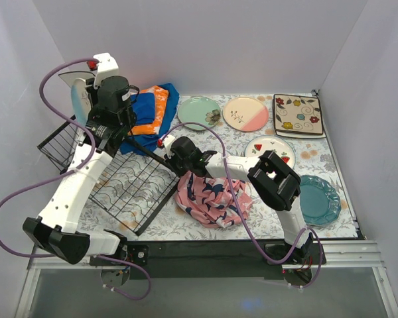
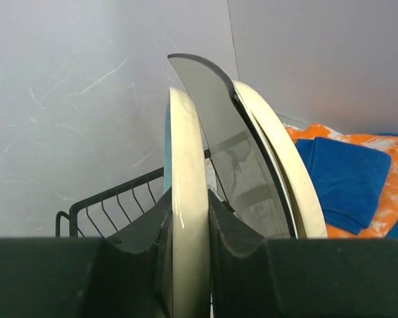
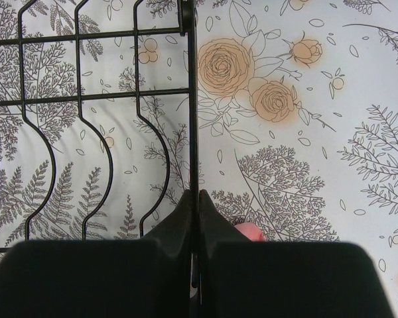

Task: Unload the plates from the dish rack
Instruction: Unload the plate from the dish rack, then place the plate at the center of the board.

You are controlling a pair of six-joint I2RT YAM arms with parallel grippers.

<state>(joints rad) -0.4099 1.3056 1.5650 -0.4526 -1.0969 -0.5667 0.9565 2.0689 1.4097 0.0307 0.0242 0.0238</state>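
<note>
Left gripper [image 2: 188, 205] is clamped on the rim of a cream plate [image 2: 186, 132], one finger pressed to each face, the plate standing on edge. From above, that plate's face shows pale blue, and it sits at the far-left end of the dish rack [image 1: 129, 185], close to the left wall. In the wrist view a second plate [image 2: 278, 165] stands right beside it, with a dark rim and its face in grey shadow; whether the two touch, I cannot tell.

The rack is black wire with a grid floor, wavy slot wires and a raised side at its far-left end. The right gripper [image 3: 196, 197] has its fingers pinched together on the rack's right edge wire.

Five plates lie flat on the flower-printed table [image 3: 305, 132]. Along the back are the mint green plate [image 1: 199, 112] with its flower, the cream-and-pink plate [image 1: 245, 114] and the square plate [image 1: 298, 116] with flowers and swirls. Nearer is the white plate [image 1: 270, 147] with red marks, and the teal plate [image 1: 320, 199] sits at the near right.

A pink cloth [image 1: 209, 199] lies crumpled just right of the rack. Blue-and-orange cloths [image 1: 152, 112] sit at the back beside it.
</note>
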